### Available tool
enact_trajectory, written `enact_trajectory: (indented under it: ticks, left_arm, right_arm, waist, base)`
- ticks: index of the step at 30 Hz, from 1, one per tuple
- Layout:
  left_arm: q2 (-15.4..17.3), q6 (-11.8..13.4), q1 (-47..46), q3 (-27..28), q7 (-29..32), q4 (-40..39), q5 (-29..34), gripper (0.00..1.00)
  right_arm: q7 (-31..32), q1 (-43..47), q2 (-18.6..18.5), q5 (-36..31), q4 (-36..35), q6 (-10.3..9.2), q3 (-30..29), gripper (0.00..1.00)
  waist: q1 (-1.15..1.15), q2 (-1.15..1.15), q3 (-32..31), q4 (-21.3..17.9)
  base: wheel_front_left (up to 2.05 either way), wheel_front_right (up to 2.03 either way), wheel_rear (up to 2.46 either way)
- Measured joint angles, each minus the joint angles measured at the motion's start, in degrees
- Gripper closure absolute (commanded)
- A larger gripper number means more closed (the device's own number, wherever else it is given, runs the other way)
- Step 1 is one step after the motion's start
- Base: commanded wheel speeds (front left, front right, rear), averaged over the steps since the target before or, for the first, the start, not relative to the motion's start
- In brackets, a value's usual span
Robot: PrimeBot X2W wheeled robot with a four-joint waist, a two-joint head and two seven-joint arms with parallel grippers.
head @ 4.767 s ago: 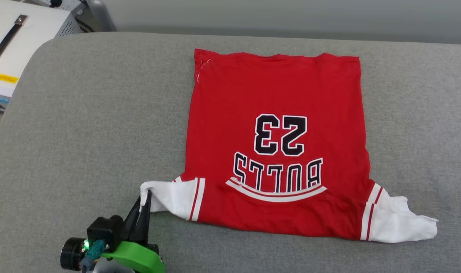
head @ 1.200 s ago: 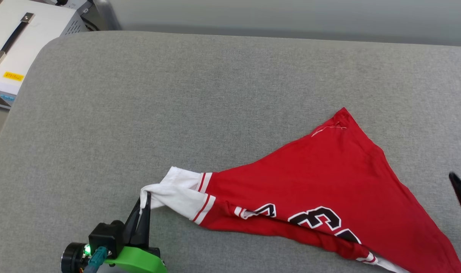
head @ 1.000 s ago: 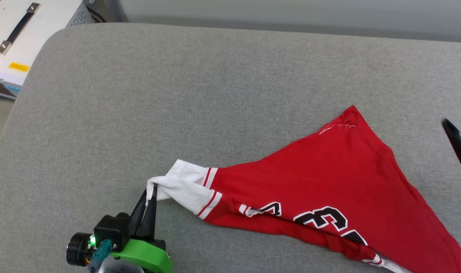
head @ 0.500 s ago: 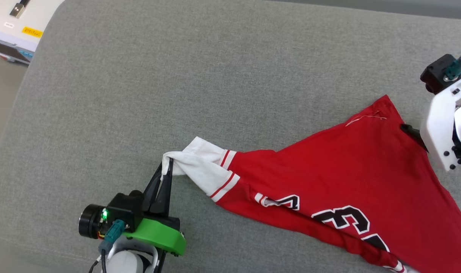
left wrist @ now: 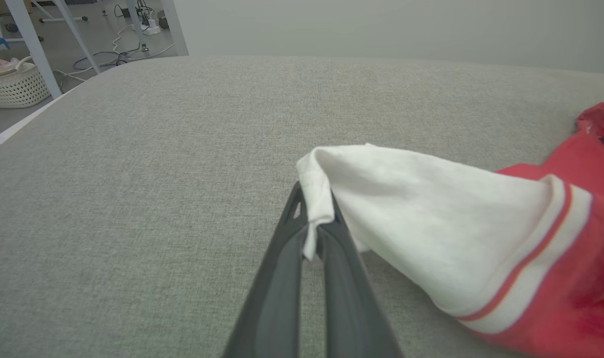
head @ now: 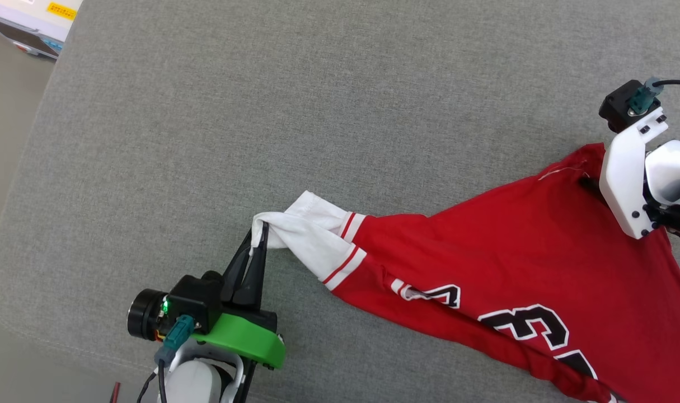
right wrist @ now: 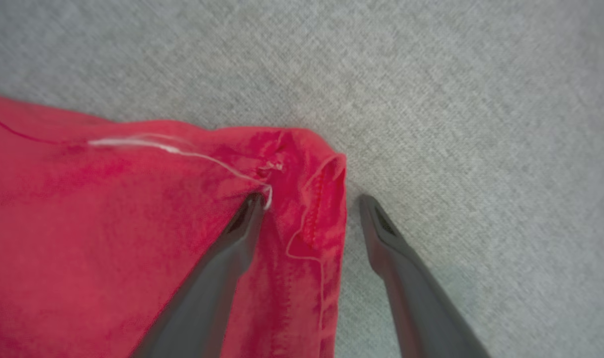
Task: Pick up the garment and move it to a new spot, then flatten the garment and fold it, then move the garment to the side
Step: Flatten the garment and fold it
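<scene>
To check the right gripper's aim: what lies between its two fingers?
The red hem corner of the garment lies between the open fingers of the right gripper, as the right wrist view shows.

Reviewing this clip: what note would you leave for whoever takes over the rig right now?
Left tool: shut on the white sleeve of the jersey.
Right tool: open, straddling the red hem corner, one finger over the cloth and one over the grey cushion.
Jersey: lying skewed and creased on the cushion, with its print partly tucked under.
Done: sleeve grasped.
Left: likely close the right tool on the corner, then spread the jersey flat, fold it and move it aside.
</scene>
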Motion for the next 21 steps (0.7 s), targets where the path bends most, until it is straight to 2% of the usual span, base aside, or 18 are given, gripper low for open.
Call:
enact_trajectory:
  ticks: [1, 2, 6, 13, 17, 21]
  left_arm:
    - [0.0, 0.0, 0.0, 0.0, 0.0, 0.1, 0.0, 1.00]
    - [0.0, 0.0, 0.0, 0.0, 0.0, 0.1, 0.0, 1.00]
    - [-0.1, 0.0, 0.0, 0.3, 0.0, 0.4, 0.0, 1.00]
    - [0.0, 0.0, 0.6, 0.8, 0.0, -0.2, 0.7, 1.00]
    - [0.8, 0.0, 1.1, 0.9, 0.0, -1.9, 2.0, 1.00]
    - [2.9, 0.0, 0.5, 0.3, 0.0, -4.1, 3.5, 1.00]
  right_arm:
    - [-0.3, -0.5, -0.2, 0.5, 0.2, -0.04, 0.9, 0.70]
    - [-1.0, -0.8, -0.4, 1.0, 0.5, -0.04, 1.7, 1.00]
    - [-5.6, -1.3, -0.2, 3.1, 2.0, -0.04, 3.4, 1.00]
    - [-17.8, -1.3, -0.3, 4.7, 2.6, 0.02, 4.4, 1.00]
    - [-24.0, -1.3, -1.8, 5.0, 0.7, 0.02, 3.2, 1.00]
    - [-28.8, -1.4, -3.1, 4.9, -1.2, 0.02, 0.5, 1.00]
  waist:
    - [0.00, 0.00, 0.0, 0.0]
    - [0.00, 0.00, -0.1, 0.0]
    - [0.00, 0.00, -0.9, -0.5]
    - [0.00, 0.00, -4.3, -1.7]
    - [0.00, 0.00, -7.0, -2.6]
    - [0.00, 0.00, -9.6, -3.8]
  base:
    - [0.00, 0.00, 0.00]
    - [0.00, 0.00, 0.00]
    - [0.00, 0.00, 0.00]
    - [0.00, 0.00, 0.00]
    - [0.00, 0.00, 0.00]
    - [0.00, 0.00, 0.00]
